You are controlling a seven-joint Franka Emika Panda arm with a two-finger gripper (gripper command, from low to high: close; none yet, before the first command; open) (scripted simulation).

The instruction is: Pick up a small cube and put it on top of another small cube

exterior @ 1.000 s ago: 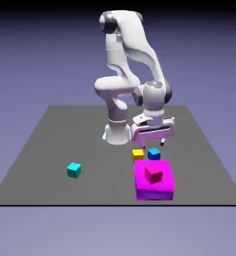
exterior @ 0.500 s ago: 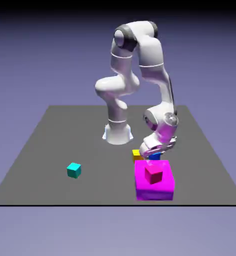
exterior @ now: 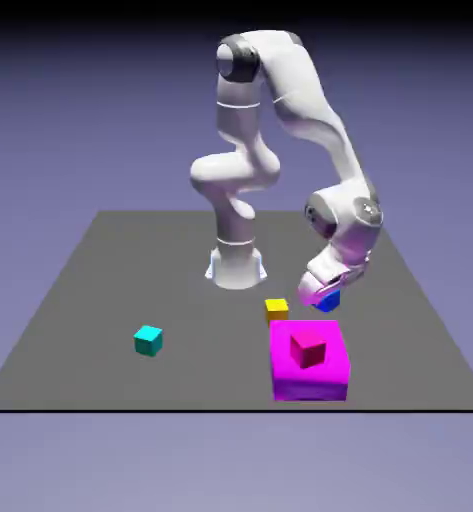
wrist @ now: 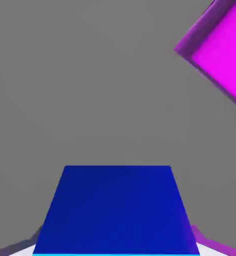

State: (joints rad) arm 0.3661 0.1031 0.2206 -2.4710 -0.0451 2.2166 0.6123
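The white two-finger gripper (wrist: 117, 245) has the small solid blue cube (exterior: 328, 300) clasped between its fingers; in the hand view the cube fills the space between them, one finger at either side. Seen in the exterior view, the cube sits at the gripper's underside, partly hidden by the white hand, and seems to be clear of the dark grey flat table (exterior: 210, 370), though how high is hard to tell.

What the coming move turns on is where the receiving cube lies from the gripper. The task does not say which cube that is. The small crimson cube (exterior: 308, 348), resting on the broad magenta block (exterior: 310, 385), is ahead of the gripper, toward the camera and slightly to the exterior view's left. The small yellow cube (exterior: 276, 311) is near, off to the exterior view's left; the small teal cube (exterior: 148, 341) lies well apart, farther that way. If crimson is meant, the gripper would probably need to carry the blue cube higher first, since that top face stands raised on the block and a low approach could knock it.
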